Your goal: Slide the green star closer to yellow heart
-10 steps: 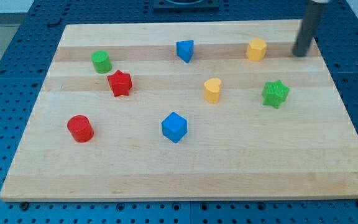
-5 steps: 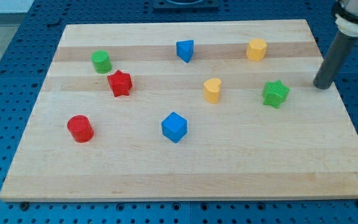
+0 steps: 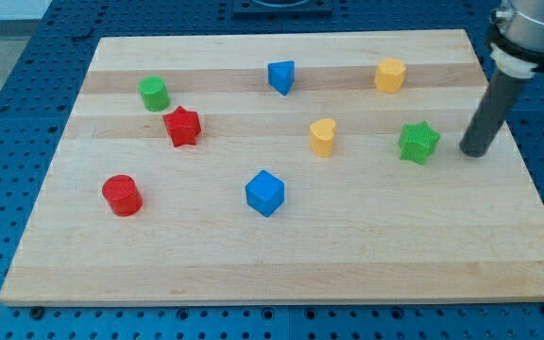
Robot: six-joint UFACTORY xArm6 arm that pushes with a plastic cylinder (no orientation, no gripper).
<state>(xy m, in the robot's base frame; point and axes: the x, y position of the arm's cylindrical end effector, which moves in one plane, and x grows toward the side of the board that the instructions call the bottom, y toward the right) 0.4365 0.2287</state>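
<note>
My end effector is a bare dark rod, holding nothing — my tip [image 3: 474, 152] rests on the tabletop [image 3: 281, 255] near its right edge, just beside the green star [image 3: 418, 142], not touching. The yellow heart [image 3: 322, 137] stands left of the star — apart, toward the middle.

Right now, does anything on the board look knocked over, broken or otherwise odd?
Nothing stands out. All the blocks sit flat and apart on the wooden board, none tipped or off the edge. My tip rests just to the view's right of the green star, not touching it, with the yellow heart further left.
</note>
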